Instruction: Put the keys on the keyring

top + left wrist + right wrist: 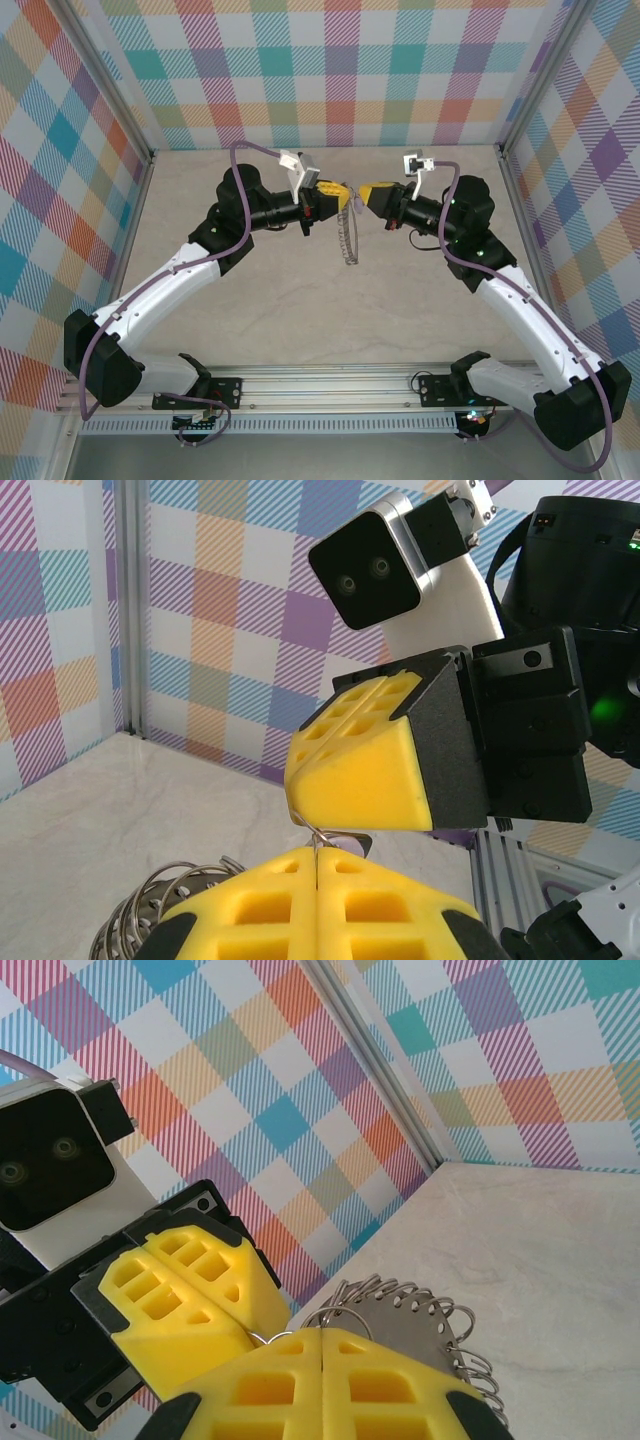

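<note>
My left gripper (346,190) and right gripper (363,192) meet tip to tip above the middle of the table, both shut. In the left wrist view a thin silver wire of the keyring (309,829) runs from the right gripper's (300,815) tip into the seam of my left gripper (318,854). Between the tips of my two grippers shows the lilac head of the key (349,841); what holds it I cannot tell. In the right wrist view a wire loop of the keyring (338,1314) rises from my right gripper (322,1334), touching the left gripper (250,1322).
A grey metal plate (425,1328) with several wire rings along its edge hangs below the grippers, seen also as a dangling strand (347,240). Plaid walls enclose the beige table (300,310). A metal rail (330,378) crosses the near edge.
</note>
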